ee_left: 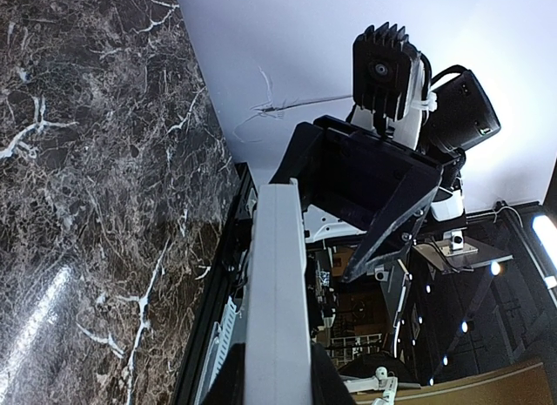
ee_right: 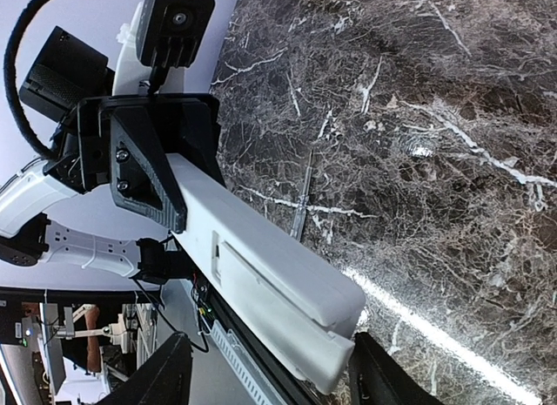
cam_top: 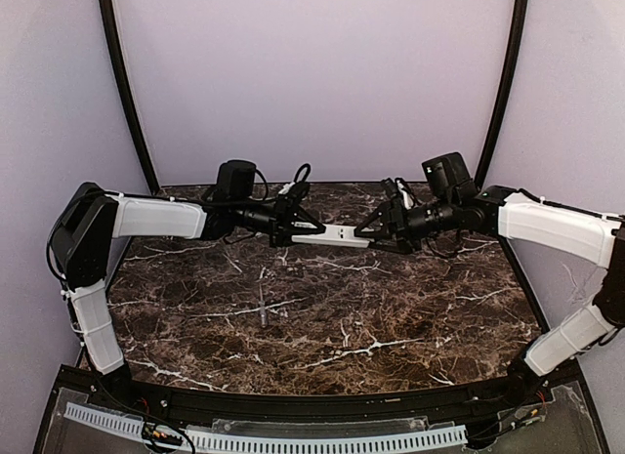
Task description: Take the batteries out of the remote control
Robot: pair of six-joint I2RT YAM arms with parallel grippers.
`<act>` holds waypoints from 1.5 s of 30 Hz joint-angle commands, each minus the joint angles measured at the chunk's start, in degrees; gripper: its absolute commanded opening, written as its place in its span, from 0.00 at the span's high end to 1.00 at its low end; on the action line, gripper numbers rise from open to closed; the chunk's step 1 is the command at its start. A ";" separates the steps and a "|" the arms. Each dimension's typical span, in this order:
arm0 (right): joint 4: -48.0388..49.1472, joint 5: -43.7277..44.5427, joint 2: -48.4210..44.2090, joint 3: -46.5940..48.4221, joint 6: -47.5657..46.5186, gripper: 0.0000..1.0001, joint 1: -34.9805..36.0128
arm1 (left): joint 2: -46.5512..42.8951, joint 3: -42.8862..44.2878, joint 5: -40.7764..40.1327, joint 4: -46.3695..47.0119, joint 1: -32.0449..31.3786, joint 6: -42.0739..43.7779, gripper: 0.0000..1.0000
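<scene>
The white remote control [cam_top: 332, 235] hangs level above the back of the marble table, between the two arms. My left gripper [cam_top: 298, 229] is shut on its left end; in the left wrist view the remote control [ee_left: 277, 292] runs straight out from between the dark fingers [ee_left: 326, 383]. My right gripper [cam_top: 376, 234] stands open around the right end. In the right wrist view the remote control [ee_right: 261, 266] shows its back, with the cover panel seam, and one finger [ee_right: 170, 374] stands well off it. The batteries are hidden.
A thin grey stick-like tool [cam_top: 263, 305] lies on the marble table [cam_top: 391, 317] near its middle, also seen below the remote as the grey stick [ee_right: 303, 200]. Lilac walls and two dark curved poles [cam_top: 127, 93] close in the back and sides.
</scene>
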 commanded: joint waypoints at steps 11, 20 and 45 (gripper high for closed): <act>-2.02 3.54 -1.33 0.55 -0.46 0.53 -0.18 | -2.23 0.66 0.49 0.49 -0.11 0.60 1.00; -3.42 4.60 -1.40 2.21 -1.42 0.55 -0.21 | -2.31 0.63 0.36 0.33 -0.11 0.69 1.00; -4.89 6.32 -1.64 2.78 -2.09 0.70 -0.18 | -2.32 0.55 0.07 -0.08 -0.19 1.10 1.00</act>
